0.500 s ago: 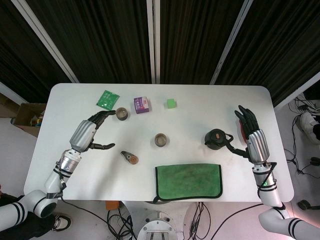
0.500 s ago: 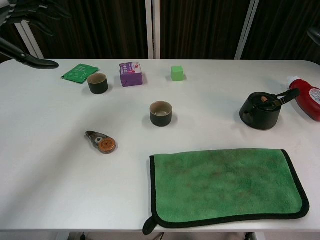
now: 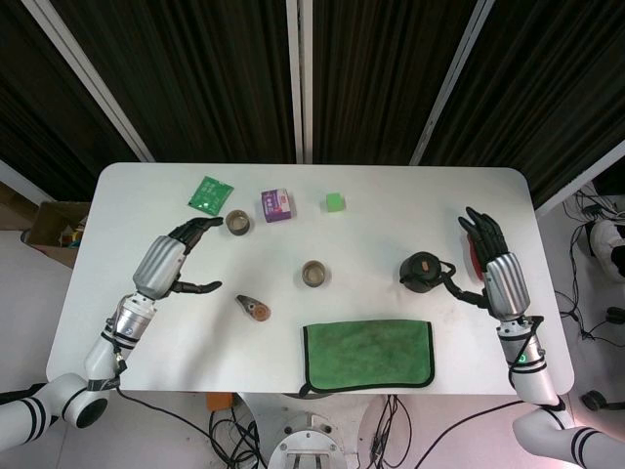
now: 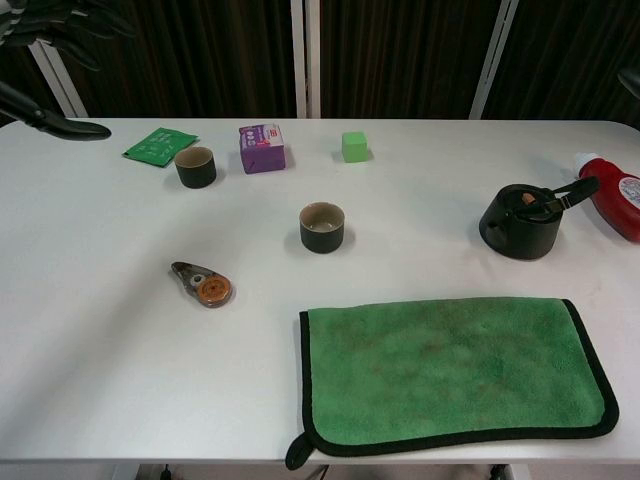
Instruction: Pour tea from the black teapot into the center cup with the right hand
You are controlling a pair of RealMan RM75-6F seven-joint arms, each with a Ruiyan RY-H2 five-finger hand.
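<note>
The black teapot (image 3: 422,272) (image 4: 520,222) stands on the right of the white table (image 3: 391,210). The center cup (image 3: 313,274) (image 4: 322,226), dark and empty-looking, stands upright to its left. My right hand (image 3: 494,269) hovers just right of the teapot with its fingers spread and holds nothing. Its thumb tip (image 4: 580,187) reaches the teapot's handle; whether it touches is unclear. My left hand (image 3: 178,257) hangs over the table's left side, fingers apart and empty. The chest view shows only its dark fingertips (image 4: 60,126) at the upper left.
A second cup (image 3: 237,222) (image 4: 195,167), a green packet (image 3: 210,192), a purple box (image 3: 276,204) and a green cube (image 3: 335,202) line the back. A small tape dispenser (image 3: 254,308) lies front left, a green cloth (image 3: 368,354) lies front centre, and a red bottle (image 4: 612,206) lies right of the teapot.
Both hands have drifted only a trace. Nothing was taken hold of or moved on the table.
</note>
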